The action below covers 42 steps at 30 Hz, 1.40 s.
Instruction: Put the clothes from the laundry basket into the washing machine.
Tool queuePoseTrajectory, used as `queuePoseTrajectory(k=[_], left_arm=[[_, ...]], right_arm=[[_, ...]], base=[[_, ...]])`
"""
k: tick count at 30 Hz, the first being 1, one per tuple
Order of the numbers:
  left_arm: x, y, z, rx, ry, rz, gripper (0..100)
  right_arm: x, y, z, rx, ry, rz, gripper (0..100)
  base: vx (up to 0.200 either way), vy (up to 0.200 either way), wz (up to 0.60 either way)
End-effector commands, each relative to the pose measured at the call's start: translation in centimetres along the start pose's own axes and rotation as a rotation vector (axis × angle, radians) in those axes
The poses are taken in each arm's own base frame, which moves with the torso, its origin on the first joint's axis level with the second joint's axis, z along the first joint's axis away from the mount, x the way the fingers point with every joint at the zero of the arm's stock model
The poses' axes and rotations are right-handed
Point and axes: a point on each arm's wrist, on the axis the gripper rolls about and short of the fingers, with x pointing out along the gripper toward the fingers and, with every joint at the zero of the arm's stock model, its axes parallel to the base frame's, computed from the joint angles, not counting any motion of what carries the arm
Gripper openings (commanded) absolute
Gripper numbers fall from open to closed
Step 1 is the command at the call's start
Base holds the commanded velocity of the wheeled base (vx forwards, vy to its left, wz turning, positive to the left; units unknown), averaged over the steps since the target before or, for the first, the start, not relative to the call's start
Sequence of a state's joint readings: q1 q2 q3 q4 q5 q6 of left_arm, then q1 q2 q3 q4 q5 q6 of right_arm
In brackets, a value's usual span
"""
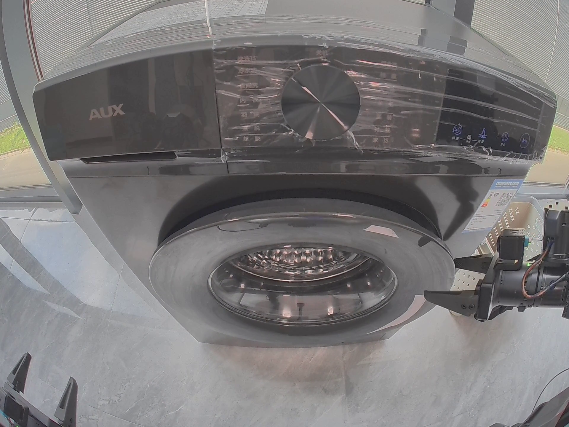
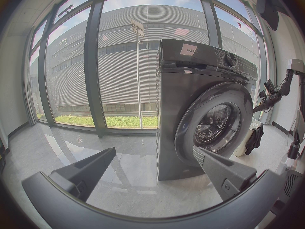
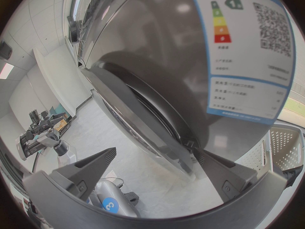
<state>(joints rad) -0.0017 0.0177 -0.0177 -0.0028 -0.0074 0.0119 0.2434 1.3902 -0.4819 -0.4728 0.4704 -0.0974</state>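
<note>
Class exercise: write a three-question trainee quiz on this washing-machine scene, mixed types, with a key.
1. True or false: the round glass door of the dark grey washing machine is shut.
2. Which gripper is beside that door's rim? A) left B) right
3. Fill in: by the robot's own sides, the white perforated laundry basket stands at the machine's ___ side.
Key: 1 false; 2 B, the right gripper, fingers open; 3 right.

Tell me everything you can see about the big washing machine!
The washing machine is dark grey, standing on the pale floor. Its round door is ajar, with a glass window showing the silvery drum. On top sits a glossy panel with a round dial, wrapped in clear film. A label is stuck at its front corner. The right gripper, jaws open, hovers at the door's rim.
</note>
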Motion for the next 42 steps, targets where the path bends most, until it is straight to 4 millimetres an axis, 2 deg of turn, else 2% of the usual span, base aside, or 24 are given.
queuePoseTrajectory(k=[1, 9, 18, 25, 32, 38, 42], left_arm=[[0.0, 0.0, -0.4, -0.001, -0.002, 0.000, 100], [0.0, 0.0, -0.4, -0.001, -0.002, 0.000, 100], [0.0, 0.0, -0.4, 0.000, -0.002, 0.002, 100], [0.0, 0.0, -0.4, -0.001, -0.002, 0.000, 100], [0.0, 0.0, -0.4, -0.001, -0.002, 0.000, 100], [0.0, 0.0, -0.4, -0.001, -0.002, 0.000, 100], [0.0, 0.0, -0.4, 0.000, -0.002, 0.000, 100]], right_arm=[[1.2, 0.2, -0.1, 0.001, 0.029, 0.033, 100], [1.3, 1.0, -0.8, 0.011, 0.057, 0.036, 100], [-1.0, 2.0, -2.6, 0.011, 0.063, 0.023, 100], [0.2, 1.0, -1.2, 0.010, 0.050, -0.023, 100], [1.3, 0.8, -1.3, 0.015, 0.081, -0.025, 100], [1.0, 1.3, -2.1, 0.017, 0.101, -0.003, 100], [0.0, 1.7, -2.8, 0.013, 0.102, -0.001, 100]], base=[[0.000, 0.000, 0.00], [0.000, 0.000, 0.00], [0.000, 0.000, 0.00], [-0.143, 0.000, 0.00], [-0.029, 0.000, 0.00], [0.000, 0.000, 0.00], [0.000, 0.000, 0.00]])
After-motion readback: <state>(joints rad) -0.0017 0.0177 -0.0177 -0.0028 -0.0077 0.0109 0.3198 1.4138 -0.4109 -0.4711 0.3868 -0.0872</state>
